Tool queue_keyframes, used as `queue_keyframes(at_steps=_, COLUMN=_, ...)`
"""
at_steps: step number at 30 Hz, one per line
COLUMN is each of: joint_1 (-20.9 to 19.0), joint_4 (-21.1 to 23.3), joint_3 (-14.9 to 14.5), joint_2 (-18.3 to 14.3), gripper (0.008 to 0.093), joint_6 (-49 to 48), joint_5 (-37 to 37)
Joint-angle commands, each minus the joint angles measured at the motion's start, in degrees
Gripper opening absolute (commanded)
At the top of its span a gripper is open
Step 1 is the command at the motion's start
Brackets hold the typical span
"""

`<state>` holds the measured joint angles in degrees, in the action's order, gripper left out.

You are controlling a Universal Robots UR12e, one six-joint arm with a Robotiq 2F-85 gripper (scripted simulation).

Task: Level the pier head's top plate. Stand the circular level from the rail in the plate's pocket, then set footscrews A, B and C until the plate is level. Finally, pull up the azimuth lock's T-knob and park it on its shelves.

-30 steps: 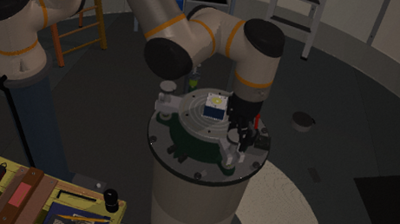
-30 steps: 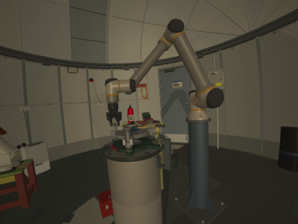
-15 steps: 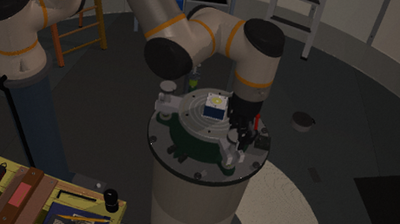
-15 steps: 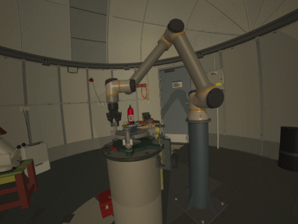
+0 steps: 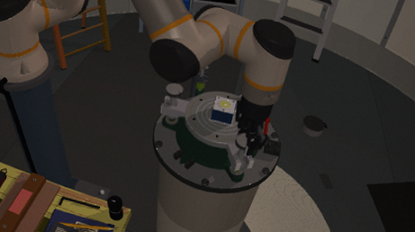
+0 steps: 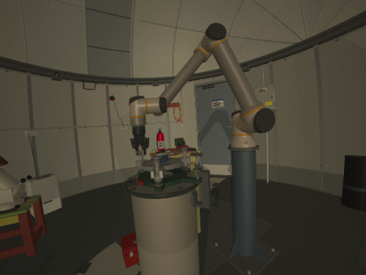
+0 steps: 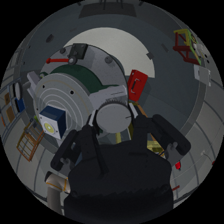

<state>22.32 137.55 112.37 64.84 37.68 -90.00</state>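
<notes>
A round grey footscrew knob [image 7: 114,118] with a knurled rim sits between my fingers, and my gripper [image 7: 114,122] is closed on it from above at the near-right ear of the top plate [image 5: 211,120]. In the side camera the same knob [image 5: 243,142] lies under my gripper [image 5: 250,143]. The blue circular level [image 5: 223,109] with its yellow vial stands in the plate's pocket. Another footscrew knob [image 5: 173,90] rises at the plate's left ear. The red azimuth lock lever [image 7: 58,60] lies on the pier head's rim beside a dark bracket [image 7: 77,50].
Behind the pier stand an orange ladder [image 5: 81,20] and a grey stepladder [image 5: 304,18]. A yellow tool cart [image 5: 34,204] sits at lower left, the arm's blue pedestal [image 5: 40,126] beside it. A red box [image 6: 130,250] lies on the floor by the pier.
</notes>
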Motion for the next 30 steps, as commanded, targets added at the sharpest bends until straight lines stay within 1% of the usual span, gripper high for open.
queue_keyframes(at_steps=1, joint_1=0.00, joint_4=0.04, joint_3=-0.04, joint_2=0.01, gripper=0.0080, joint_6=0.00, joint_5=0.00)
queue_keyframes(at_steps=18, joint_1=0.00, joint_4=0.04, joint_3=-0.04, joint_2=0.01, gripper=0.0080, joint_6=-0.49, joint_5=0.00)
queue_keyframes(at_steps=30, joint_1=0.00, joint_4=0.03, joint_3=-0.04, joint_2=0.01, gripper=0.0080, joint_6=-3.84, joint_5=0.00)
